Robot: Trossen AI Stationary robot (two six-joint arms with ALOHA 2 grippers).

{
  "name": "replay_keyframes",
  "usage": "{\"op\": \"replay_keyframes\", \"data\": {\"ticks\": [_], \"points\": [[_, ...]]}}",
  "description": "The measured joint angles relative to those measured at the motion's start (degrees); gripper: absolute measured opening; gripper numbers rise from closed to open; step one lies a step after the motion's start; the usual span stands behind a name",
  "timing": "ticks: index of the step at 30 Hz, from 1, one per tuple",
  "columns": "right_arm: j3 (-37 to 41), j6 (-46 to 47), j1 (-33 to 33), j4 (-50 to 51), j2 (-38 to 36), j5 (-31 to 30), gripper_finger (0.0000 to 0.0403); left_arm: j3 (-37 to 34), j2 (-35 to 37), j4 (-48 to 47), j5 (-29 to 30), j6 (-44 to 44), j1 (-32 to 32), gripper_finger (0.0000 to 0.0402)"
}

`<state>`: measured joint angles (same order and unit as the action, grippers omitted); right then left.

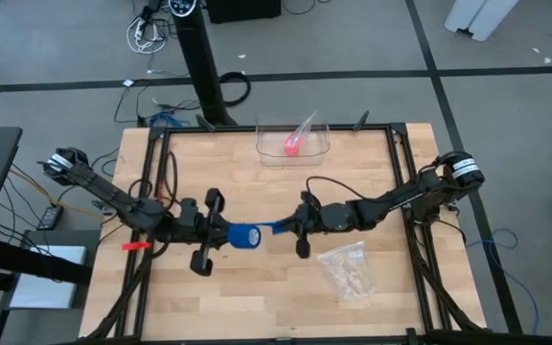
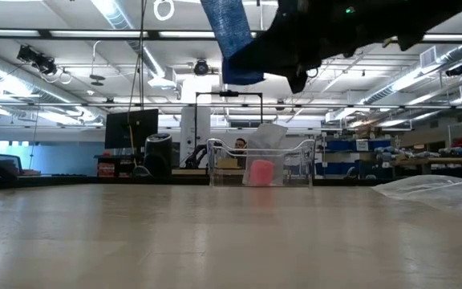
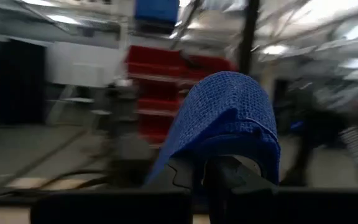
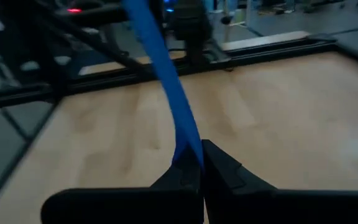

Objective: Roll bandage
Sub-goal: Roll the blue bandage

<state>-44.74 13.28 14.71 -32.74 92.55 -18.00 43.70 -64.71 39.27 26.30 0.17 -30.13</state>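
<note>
Bandage (image 1: pixel 247 236) held above the table (image 1: pixel 286 287): left gripper (image 1: pixel 226 234) clamped on its rolled end, right gripper (image 1: pixel 290 227) pinched shut on its loose tail.

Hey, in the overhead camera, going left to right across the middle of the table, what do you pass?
left gripper → rolled part of the bandage → right gripper → clear plastic bag

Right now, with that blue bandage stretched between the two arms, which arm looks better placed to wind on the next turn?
Probably the left. Its gripper is shut on the rolled part of the bandage, so turning it would wind in the strip. The right gripper only pinches the loose tail, which suits keeping it taut.
</note>
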Motion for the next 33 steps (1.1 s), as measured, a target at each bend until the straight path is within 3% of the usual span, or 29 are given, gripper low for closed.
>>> {"op": "replay_keyframes", "data": {"ticks": [9,13,18,22,28,33], "points": [[1.39,4.9,9.48,-6.34,0.0,-0.78,0.0,0.0,4.35,-15.36,23.31,10.04,0.26,0.0018],[-1.63,4.12,12.83,-6.52,0.07,-0.81,0.0,0.02,3.33,-21.73,29.37,11.89,1.51,0.0018],[-6.99,0.14,14.92,-6.44,0.07,-0.94,0.0,0.0,0.95,-28.65,32.12,11.62,3.4,0.0018],[-11.89,-2.82,15.03,-4.27,0.06,-1.03,0.0,-1.59,-2.03,-28.54,32.17,11.83,4.05,0.0018],[-21.66,-6.58,13.5,7.79,-0.68,-2.38,0.0,-2.56,-7.16,-27.48,31.33,12.04,4.14,0.0018],[-29.64,-10.07,11.33,17.62,-0.7,-3.2,0.0,-2.6,-11.59,-20.52,30.83,17.48,2.56,0.0018]]}}
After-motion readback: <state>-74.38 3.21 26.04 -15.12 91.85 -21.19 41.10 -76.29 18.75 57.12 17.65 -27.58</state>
